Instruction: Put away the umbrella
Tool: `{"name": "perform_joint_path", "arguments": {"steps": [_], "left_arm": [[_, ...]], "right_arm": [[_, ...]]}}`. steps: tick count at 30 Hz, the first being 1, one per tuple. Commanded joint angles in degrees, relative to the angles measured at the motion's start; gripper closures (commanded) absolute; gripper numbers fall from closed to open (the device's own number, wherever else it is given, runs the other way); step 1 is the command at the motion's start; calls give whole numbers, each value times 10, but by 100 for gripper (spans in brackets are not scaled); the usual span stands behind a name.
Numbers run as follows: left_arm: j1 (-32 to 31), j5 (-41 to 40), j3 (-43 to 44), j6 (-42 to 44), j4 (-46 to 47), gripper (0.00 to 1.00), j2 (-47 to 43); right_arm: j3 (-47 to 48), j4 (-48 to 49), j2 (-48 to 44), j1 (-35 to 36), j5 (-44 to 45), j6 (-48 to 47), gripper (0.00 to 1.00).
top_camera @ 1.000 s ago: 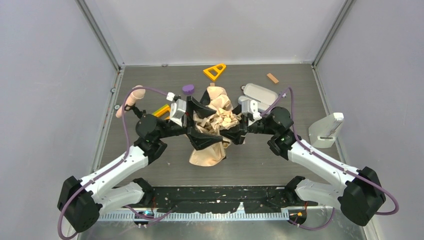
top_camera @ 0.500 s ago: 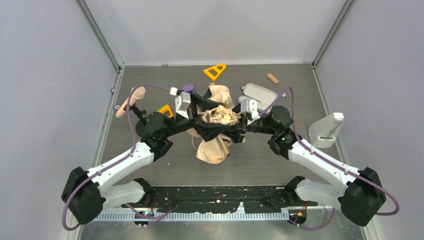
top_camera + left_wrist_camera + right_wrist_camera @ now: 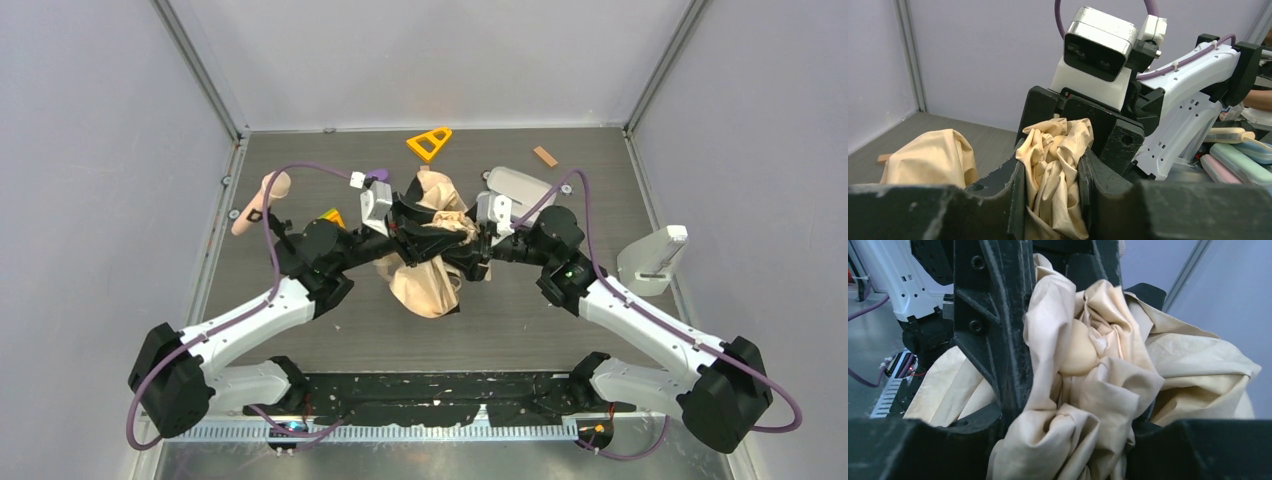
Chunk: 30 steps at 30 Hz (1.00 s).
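Fabric of the umbrella (image 3: 425, 285) is pinched by left end effector (image 3: 1050, 165) and right end effector (image 3: 1068, 440), both half-closed.

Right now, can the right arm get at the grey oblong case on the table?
Likely not without letting go: the right gripper is clamped on the umbrella fabric. The case itself lies close beside that gripper with nothing on top of it, so once freed it looks within reach.

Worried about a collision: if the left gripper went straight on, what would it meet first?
The umbrella fabric bunched between the left gripper's fingers; close behind, probably the right gripper.
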Motion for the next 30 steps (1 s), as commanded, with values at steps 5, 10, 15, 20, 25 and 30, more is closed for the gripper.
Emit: {"name": "perform_joint_path", "arguments": {"steps": [5,10,15,20,25,30], "left_arm": [[-8,-24,-19,71,-126,100,-29],[-8,-60,-44,86,-141,100,-57],[-9,-97,-67,72,-117,100,-67],[-17,-150,-68,61,-115,100,-68],[-37,-246,-62,59,-138,100,-67],[-49,-297,-58,68,-123,100,-53]], "right_arm": [[-34,-127,-19,10,43,25,43],[-57,-120,-67,9,63,61,0],[-74,-115,-119,7,77,121,5],[-64,-110,-141,10,81,163,5],[-38,-106,-124,50,113,178,5],[-37,-62,-110,108,159,204,5]]}}
